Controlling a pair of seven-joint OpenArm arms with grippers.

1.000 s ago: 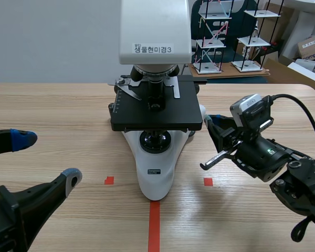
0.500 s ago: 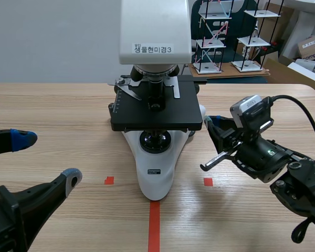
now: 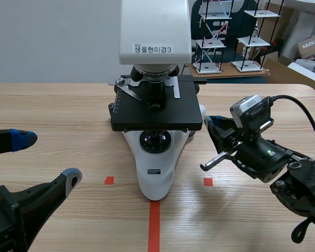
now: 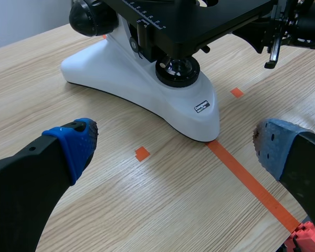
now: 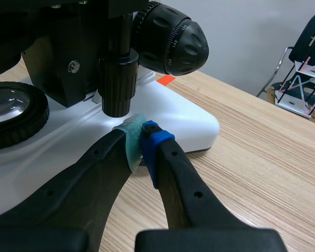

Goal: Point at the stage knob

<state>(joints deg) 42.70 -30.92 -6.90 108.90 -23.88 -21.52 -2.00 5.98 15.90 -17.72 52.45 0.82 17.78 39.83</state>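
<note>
A white microscope with a black stage stands mid-table. In the right wrist view its black stage knob hangs on a vertical shaft under the stage, with the large focus knob behind it. My right gripper is shut, its tips just below the stage knob's lower end, touching or nearly touching it. In the scene view that gripper sits at the microscope's right side. My left gripper is open, empty, to the left of the microscope base; its fingers are high over the table.
Wire-frame racks and cardboard boxes stand beyond the table's far edge at the right. A black cable loops over the right arm. Bare wood lies left and right of the microscope.
</note>
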